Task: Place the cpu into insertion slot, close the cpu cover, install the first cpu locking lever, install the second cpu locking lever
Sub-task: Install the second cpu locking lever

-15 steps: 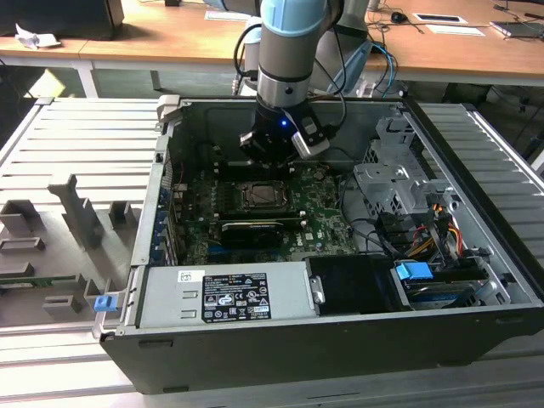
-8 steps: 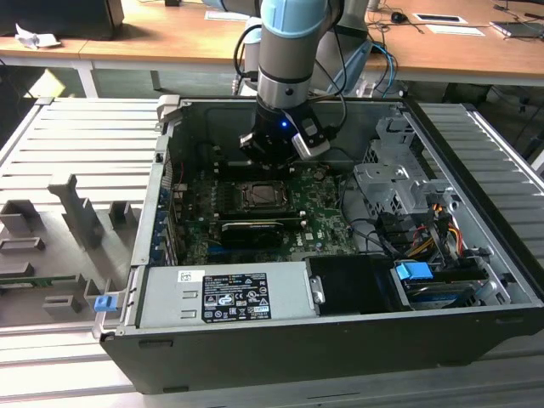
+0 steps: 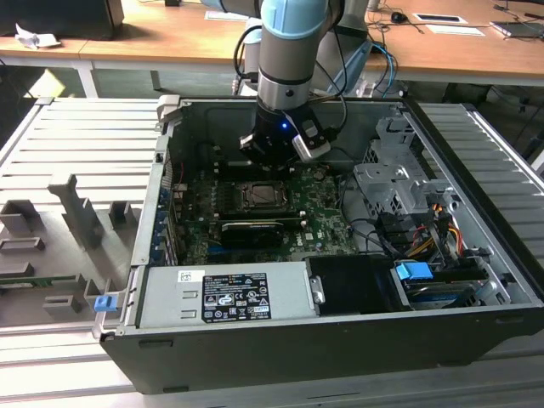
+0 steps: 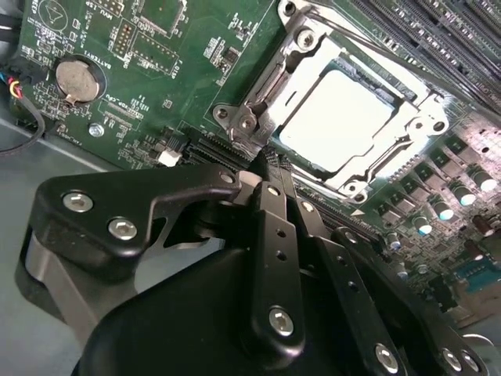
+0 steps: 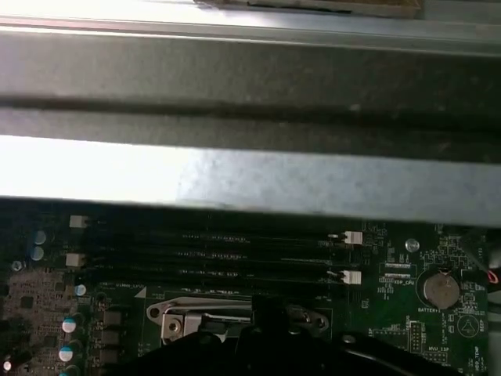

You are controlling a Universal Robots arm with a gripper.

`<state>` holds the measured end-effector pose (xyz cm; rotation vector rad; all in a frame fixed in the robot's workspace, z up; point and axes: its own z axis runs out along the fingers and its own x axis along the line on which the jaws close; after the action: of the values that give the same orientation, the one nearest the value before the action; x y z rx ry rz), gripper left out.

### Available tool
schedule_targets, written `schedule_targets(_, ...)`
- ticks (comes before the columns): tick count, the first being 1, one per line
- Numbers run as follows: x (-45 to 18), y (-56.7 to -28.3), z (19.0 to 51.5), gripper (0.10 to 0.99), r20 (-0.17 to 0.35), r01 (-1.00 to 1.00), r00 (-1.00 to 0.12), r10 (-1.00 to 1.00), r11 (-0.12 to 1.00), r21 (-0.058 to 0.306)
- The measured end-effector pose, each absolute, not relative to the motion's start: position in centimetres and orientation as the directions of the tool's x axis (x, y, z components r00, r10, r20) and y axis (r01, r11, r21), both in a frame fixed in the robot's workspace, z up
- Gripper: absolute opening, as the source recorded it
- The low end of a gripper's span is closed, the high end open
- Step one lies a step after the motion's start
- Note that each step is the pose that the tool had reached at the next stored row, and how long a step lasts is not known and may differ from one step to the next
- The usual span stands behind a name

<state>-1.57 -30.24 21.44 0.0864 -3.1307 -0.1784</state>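
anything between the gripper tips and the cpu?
In the second wrist view, only the cpu cover frame edge and its hinge lie between the gripper and the cpu, which sits under the closed cover.

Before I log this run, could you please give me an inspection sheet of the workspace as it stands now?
Surface: grey slatted bench carrying an open computer case.
Job's things: cpu seated in the insertion slot; cpu cover closed over it.
Clutter: grey fixture blocks at the exterior view's left.
Grippers: gripper at the cover's corner, fingers together, holding nothing visible.
Cables: coloured wire bundle inside the case; blue cables behind the arm.
Surroundings: wooden desks behind.
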Motion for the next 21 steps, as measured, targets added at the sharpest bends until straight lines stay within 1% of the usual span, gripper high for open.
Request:
schedule_targets(3, -1.6, -30.2, 22.3, 0.106, 0.001, -0.054, -0.998, -0.055, 0.992, 0.114)
schedule_targets(8, -1.6, -30.6, 22.3, 0.106, 0.001, -0.054, -0.999, -0.055, 0.992, 0.113)
schedule_targets(11, -1.6, -32.7, 22.2, 0.106, 0.001, -0.054, -0.999, -0.055, 0.992, 0.113)
schedule_targets(17, -1.6, -33.1, 23.7, 0.106, 0.002, -0.054, -0.999, -0.055, 0.992, 0.112)
schedule_targets(21, -1.8, -33.9, 23.8, 0.106, 0.002, -0.054, -0.999, -0.055, 0.992, 0.111)
